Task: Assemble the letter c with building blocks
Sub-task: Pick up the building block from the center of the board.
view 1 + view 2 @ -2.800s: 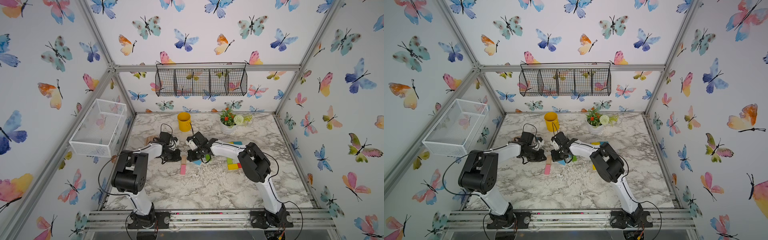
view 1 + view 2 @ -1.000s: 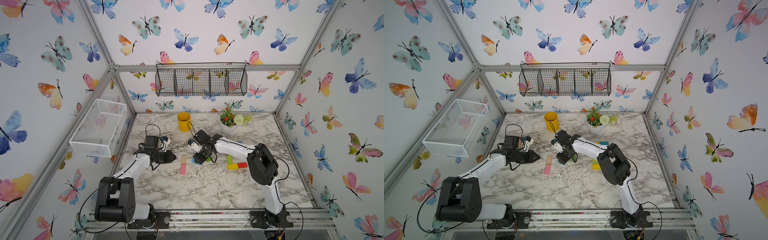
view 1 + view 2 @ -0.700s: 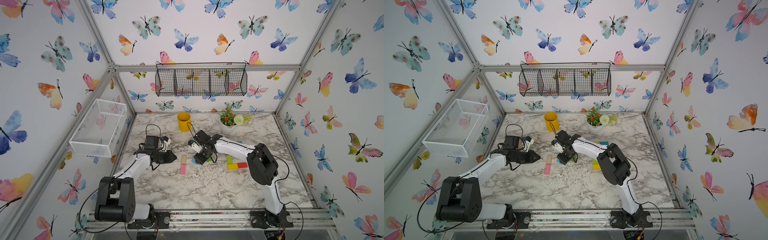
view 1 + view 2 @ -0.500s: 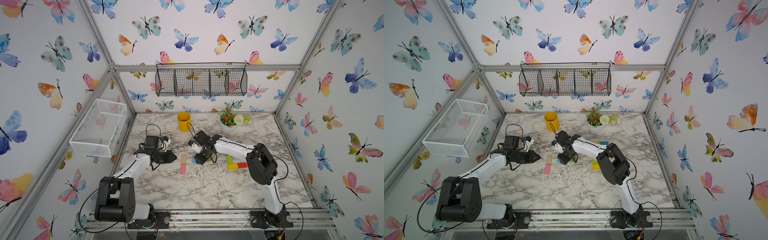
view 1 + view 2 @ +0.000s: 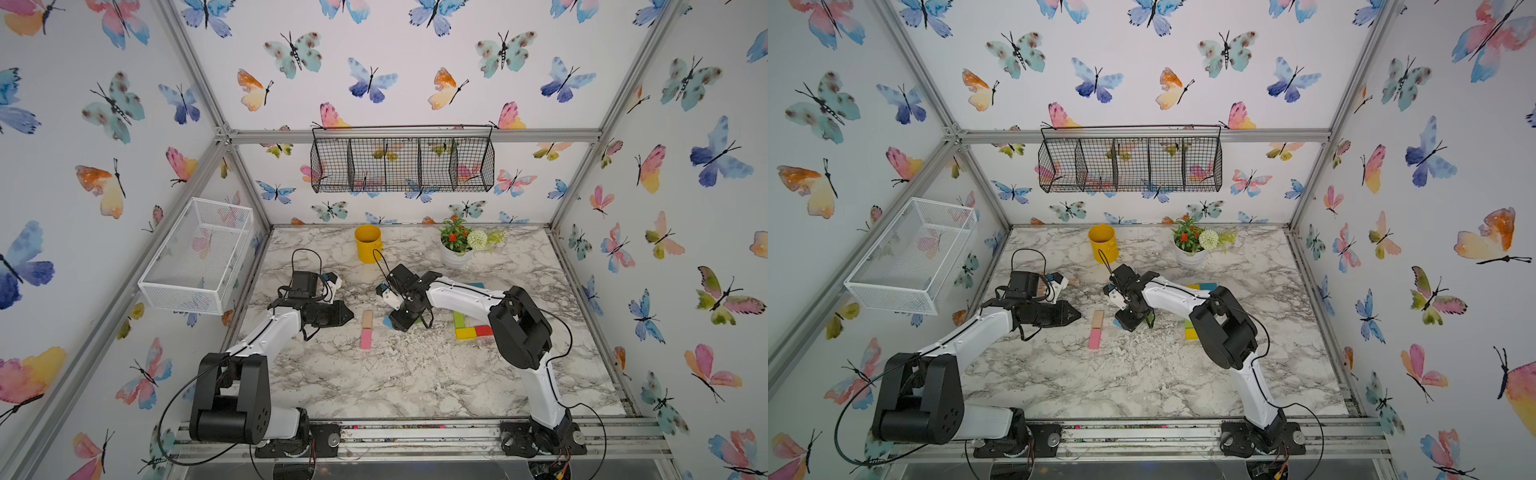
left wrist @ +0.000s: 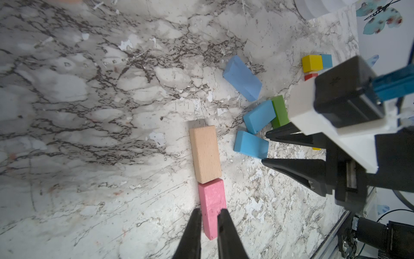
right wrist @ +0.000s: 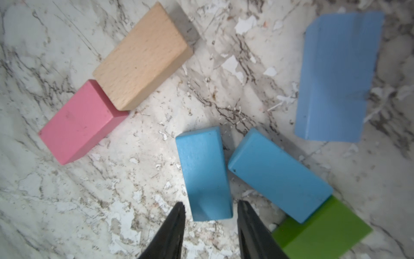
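Note:
A tan block [image 5: 367,319] and a pink block [image 5: 365,338] lie end to end in a line mid-table. My left gripper [image 5: 351,318] hovers just left of them, slightly open and empty; in the left wrist view its tips [image 6: 209,210] frame the pink block [image 6: 212,201] lying below. My right gripper [image 7: 211,203] is open, its jaws straddling the near end of a blue block [image 7: 205,172] with small gaps either side. Beside it lie a second blue block [image 7: 277,175], a green block [image 7: 322,228] and a larger light-blue block [image 7: 336,76].
Green [image 5: 458,320], yellow [image 5: 465,332] and red [image 5: 483,331] blocks form an L to the right of the right gripper. A yellow cup [image 5: 368,243] and a flower pot [image 5: 457,253] stand at the back. A white wire basket [image 5: 199,253] hangs on the left wall.
The right jaws have opened around the blue block over the last few seconds. The left arm, which earlier drew back from the blocks, has held still since.

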`<state>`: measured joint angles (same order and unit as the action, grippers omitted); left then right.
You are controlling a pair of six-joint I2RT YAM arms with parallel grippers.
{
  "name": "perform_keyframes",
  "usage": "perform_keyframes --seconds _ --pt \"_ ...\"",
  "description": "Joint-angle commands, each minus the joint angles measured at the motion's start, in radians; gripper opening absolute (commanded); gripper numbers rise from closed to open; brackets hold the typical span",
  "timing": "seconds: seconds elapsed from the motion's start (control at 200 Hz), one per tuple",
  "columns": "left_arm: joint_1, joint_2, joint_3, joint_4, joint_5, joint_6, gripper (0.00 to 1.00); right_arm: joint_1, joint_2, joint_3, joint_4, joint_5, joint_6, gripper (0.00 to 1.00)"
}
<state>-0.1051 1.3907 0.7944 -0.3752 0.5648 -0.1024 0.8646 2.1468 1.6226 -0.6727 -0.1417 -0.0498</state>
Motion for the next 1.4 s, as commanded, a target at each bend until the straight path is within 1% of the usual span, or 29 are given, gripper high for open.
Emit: perform_keyframes --seconds 0.0,0.25,0.48,0.646,0.786,0.916,1.001,1.161,1.201,1.326,1.391 --pt "-0.005 0.013 0.008 0.002 0.02 -0.002 0.18 0.005 0.025 0.003 -0.028 0.013 -0.006 0.46" --pt "-0.004 0.017 0.009 0.003 0.02 -0.004 0.18 0.013 0.037 0.004 -0.024 0.037 -0.006 0.48" --pt "-0.004 0.017 0.008 0.002 0.021 -0.005 0.18 0.027 0.044 -0.004 -0.009 0.063 -0.016 0.46" --pt "-0.005 0.015 0.008 0.002 0.02 -0.004 0.18 0.031 0.037 -0.009 0.0 0.083 -0.037 0.4" --pt "-0.004 0.015 0.008 0.002 0.02 -0.002 0.18 0.031 0.012 -0.027 0.027 0.077 -0.071 0.26" --pt "-0.005 0.01 0.006 0.004 0.019 -0.001 0.18 0.031 0.006 -0.025 0.031 0.068 -0.104 0.25" --pt "-0.004 0.006 0.005 0.001 0.015 -0.002 0.18 0.031 -0.004 -0.026 0.036 0.058 -0.13 0.22" --pt "-0.004 0.005 0.005 0.002 0.02 -0.001 0.18 0.031 -0.06 -0.068 0.109 0.043 -0.224 0.06" --pt "-0.005 0.005 0.005 0.003 0.021 -0.001 0.18 0.031 -0.075 -0.075 0.125 0.046 -0.25 0.04" --pt "-0.004 0.004 0.006 0.005 0.026 0.0 0.18 0.031 -0.098 -0.077 0.153 0.051 -0.327 0.04" --pt "-0.004 0.004 0.006 0.006 0.028 0.0 0.18 0.027 -0.098 -0.065 0.155 0.038 -0.37 0.06"
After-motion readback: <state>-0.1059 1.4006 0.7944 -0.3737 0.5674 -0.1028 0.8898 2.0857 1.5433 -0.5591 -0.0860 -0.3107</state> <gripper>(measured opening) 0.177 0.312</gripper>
